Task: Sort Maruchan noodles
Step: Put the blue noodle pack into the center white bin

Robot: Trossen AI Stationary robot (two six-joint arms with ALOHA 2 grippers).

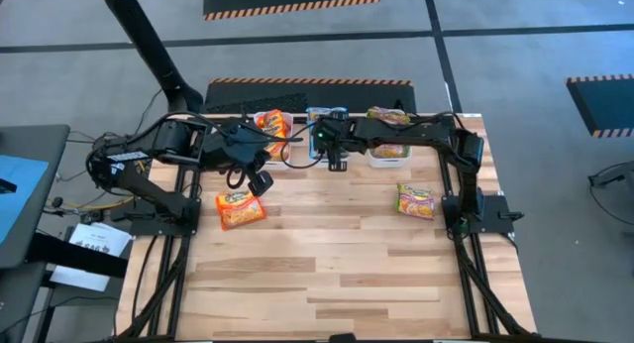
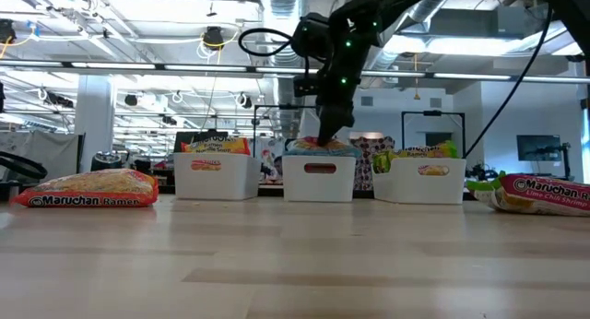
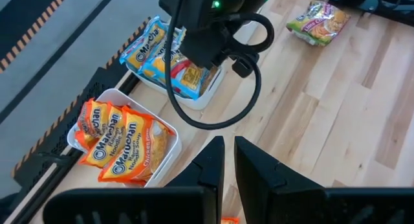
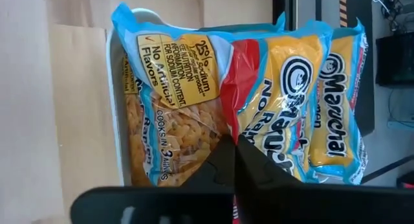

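Wood table (image 1: 337,274): right gripper (image 4: 234,160) closed, empty, over blue packets (image 4: 259,94) in middle bin (image 2: 320,179); left gripper (image 3: 228,160) nearly closed, empty, beside orange bin (image 3: 169,156).

I see blue-and-yellow packets (image 4: 259,101) in a white bin (image 3: 206,94), orange ones (image 3: 119,143), pale wood bench (image 1: 337,264).

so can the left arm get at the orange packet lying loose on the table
Probably yes. The orange packet lies alone on bare wood, just in front of the left tool, which is shut and empty, with nothing between them.
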